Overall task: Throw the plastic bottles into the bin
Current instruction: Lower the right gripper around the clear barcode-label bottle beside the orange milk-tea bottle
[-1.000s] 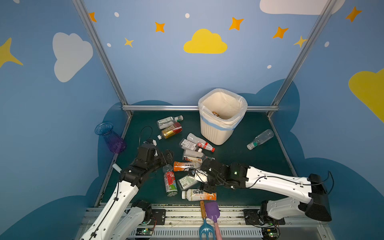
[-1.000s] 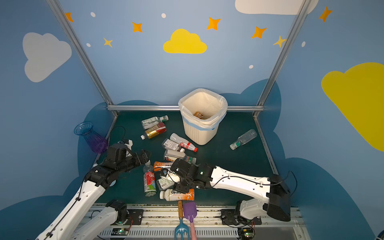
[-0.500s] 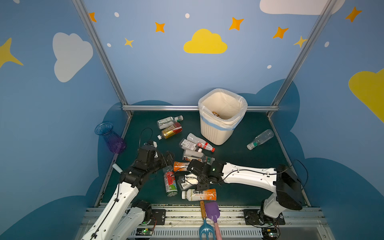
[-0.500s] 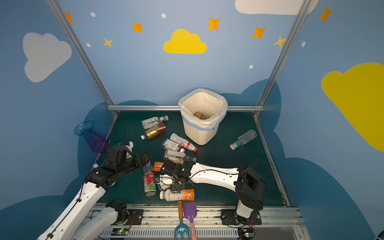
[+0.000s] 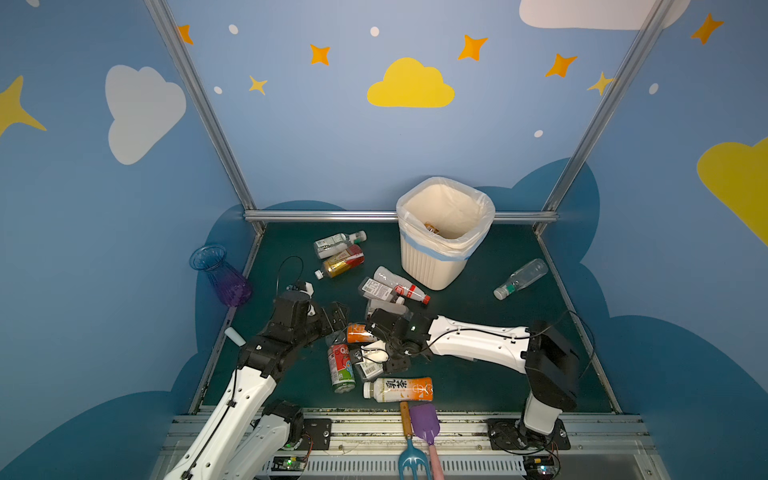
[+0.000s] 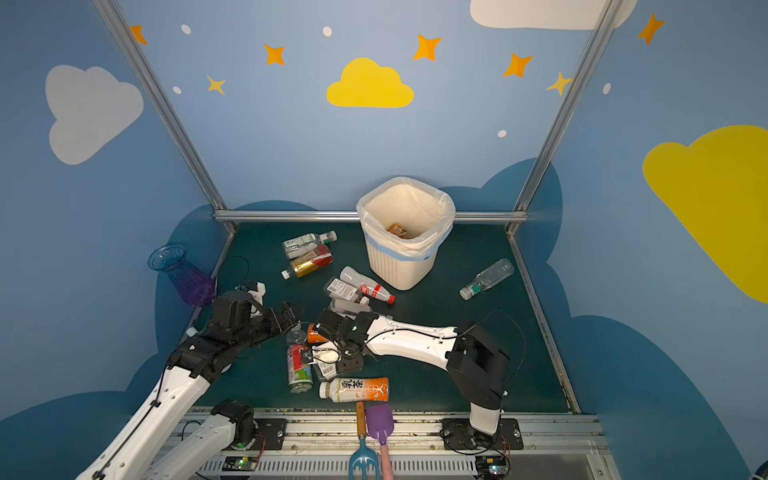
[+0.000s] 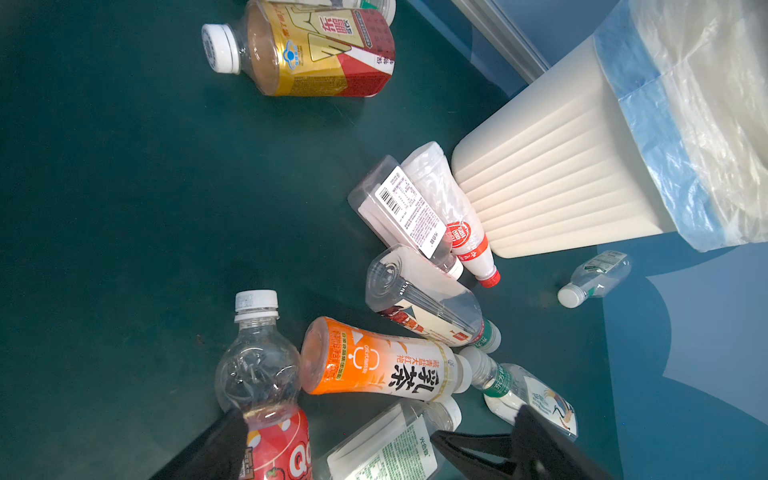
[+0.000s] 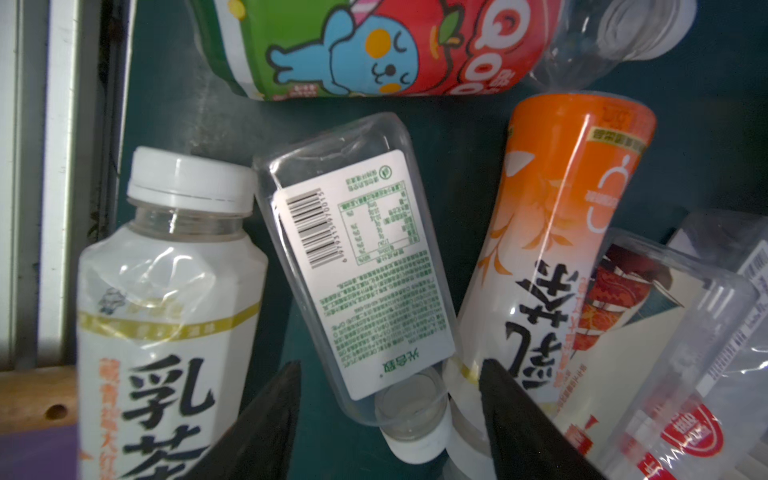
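While the flat clear bottle (image 8: 353,270) with the white barcode label lies in the heap near the front of the green mat (image 5: 457,382), the right gripper (image 8: 388,374) stands over its neck end. The jaws are partly apart, one finger on either side with a gap at each, so nothing is gripped. An orange tea bottle (image 8: 561,228) lies just beside it, its neck under one finger. A red-and-green labelled bottle (image 8: 395,45) and a second orange bottle (image 8: 166,311) crowd the other sides.

The left gripper (image 5: 338,318) hangs at the same heap, close to the right one, jaws wide and empty.

The rest of the plastic bottles lie scattered: a pair (image 5: 338,251) towards the back, a few (image 5: 390,286) near the bin (image 5: 432,266), and one (image 5: 519,278) alone to the side. The bin stands at the back, well apart from the heap, with one bottle (image 5: 432,227) visible inside.

The chief risk, as I judge it, is a poor grip:
- The finger by the orange tea bottle may land on it, or pinch two bottles together.
- A hold so near the cap of a smooth, flat body may let the bottle swing or slip on the way to the bin.
- With both arms in one cluster, either could knock the other, or scatter the neighbouring bottles.
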### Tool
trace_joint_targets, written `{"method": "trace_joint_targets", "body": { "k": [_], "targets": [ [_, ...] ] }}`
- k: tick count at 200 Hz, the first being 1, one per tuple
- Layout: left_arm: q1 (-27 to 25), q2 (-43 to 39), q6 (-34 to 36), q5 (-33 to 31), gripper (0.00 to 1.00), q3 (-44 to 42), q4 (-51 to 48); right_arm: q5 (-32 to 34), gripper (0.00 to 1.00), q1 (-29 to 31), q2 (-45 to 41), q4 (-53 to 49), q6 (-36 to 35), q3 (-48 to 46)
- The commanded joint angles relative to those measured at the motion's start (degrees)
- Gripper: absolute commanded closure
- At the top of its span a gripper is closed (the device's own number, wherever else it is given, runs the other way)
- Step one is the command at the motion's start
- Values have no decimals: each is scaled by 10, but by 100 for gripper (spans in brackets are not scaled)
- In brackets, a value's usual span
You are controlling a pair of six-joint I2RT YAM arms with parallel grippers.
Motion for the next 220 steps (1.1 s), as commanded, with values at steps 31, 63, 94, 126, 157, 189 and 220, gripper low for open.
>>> {"method": "trace_joint_targets", "body": {
  "k": [31,63,94,126,157,189,220],
  "targets": [
    [5,-10,9,-5,0,-3,2,-22,31,1,27,-37,-18,33],
    [6,-7,8,-3,0,-5,6,-20,30,-1,49,-41,-21,47],
    [7,-7,10,-2,0,-4,5,-21,30,-3,67,-45,-22,60],
    [8,-9,11,-3,0,-5,5,-23,29,-8,80,-44,-23,70],
    [9,-9,14,-2,0,-7,3,-27,26,-12,95,-47,-24,81],
    [11,-9,14,-2,0,-7,4,-38,25,-19,112,-57,-26,95],
    [12,-9,16,-1,0,-7,4,-48,25,-24,129,-68,-26,110]
  ]
}}
